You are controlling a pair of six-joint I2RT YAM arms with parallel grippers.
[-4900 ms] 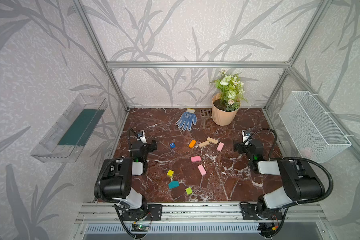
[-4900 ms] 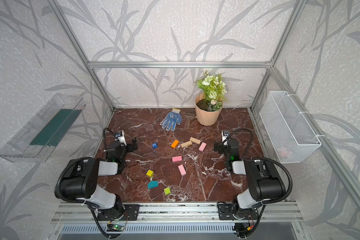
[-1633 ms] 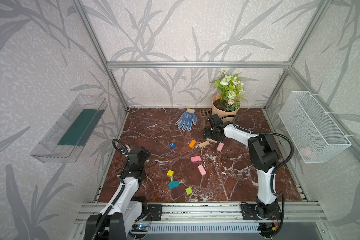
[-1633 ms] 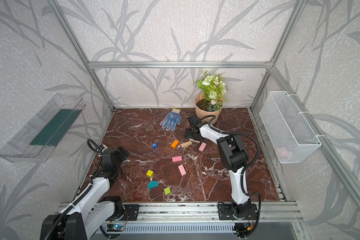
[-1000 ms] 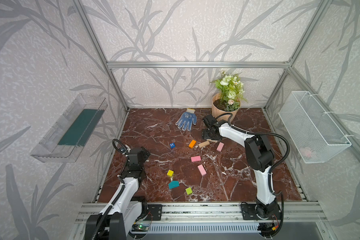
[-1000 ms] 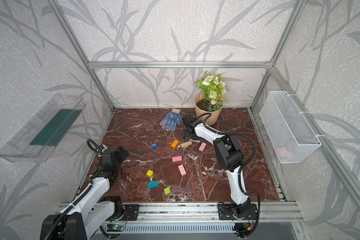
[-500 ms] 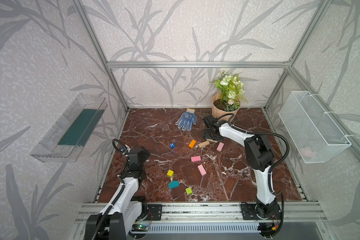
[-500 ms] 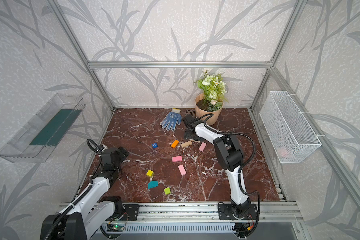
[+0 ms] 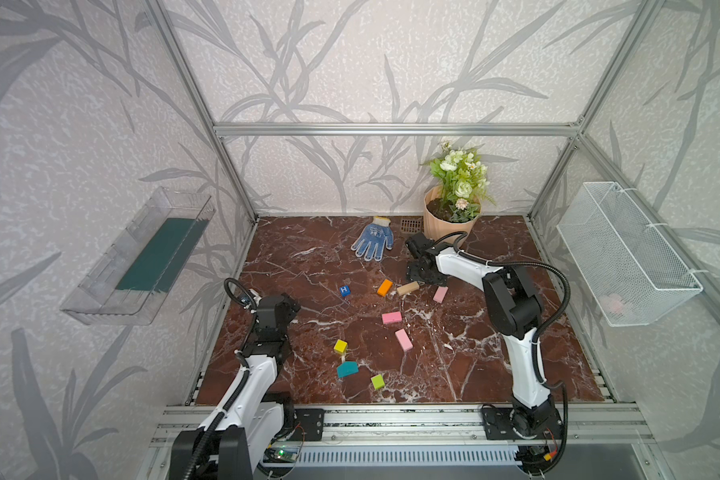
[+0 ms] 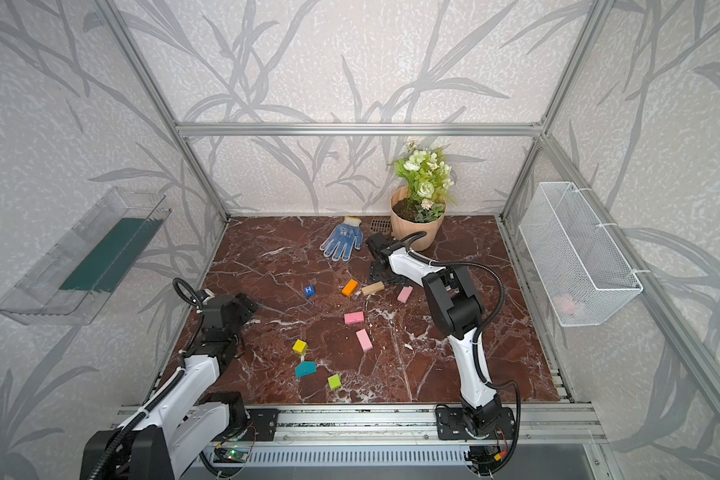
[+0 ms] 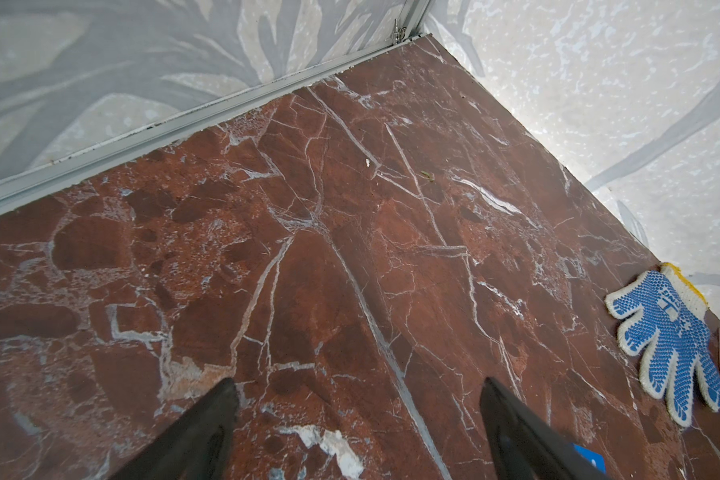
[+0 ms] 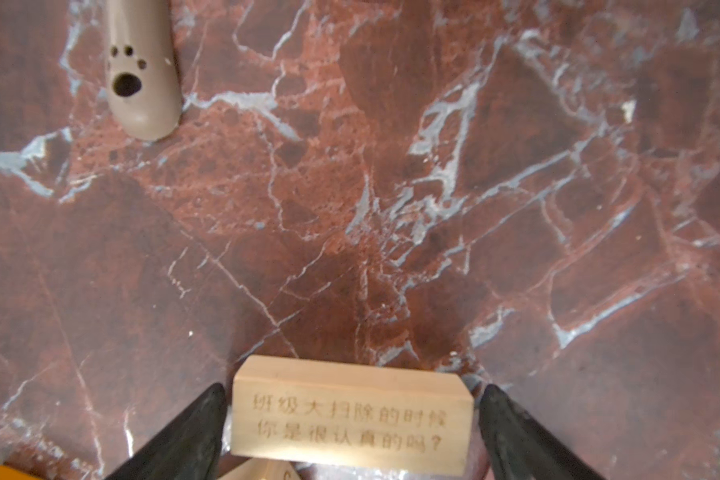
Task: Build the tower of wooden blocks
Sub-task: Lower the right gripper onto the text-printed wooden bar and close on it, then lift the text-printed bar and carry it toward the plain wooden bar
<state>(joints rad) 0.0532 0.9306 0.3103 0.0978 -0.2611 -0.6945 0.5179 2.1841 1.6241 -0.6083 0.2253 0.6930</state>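
No stacked wood block tower shows; the wood blocks lie scattered singly on the marble floor. In both top views I see a blue "H" cube, an orange block, a tan block, three pink blocks, a yellow cube, a teal piece and a lime cube. My right gripper is open, its fingers flanking a second tan block with engraved writing. My left gripper hangs open over bare floor at the left.
A blue-dotted glove, a peach flowerpot and a small brown grate sit along the back. A clear tray hangs on the left wall and a wire basket on the right. A beige handle with paw-shaped holes lies beyond the right gripper.
Since the earliest frames both arms have unfolded, and the right one has reached out to the tan blocks by the pot. Over the last second it has barely shifted; the left arm is still.
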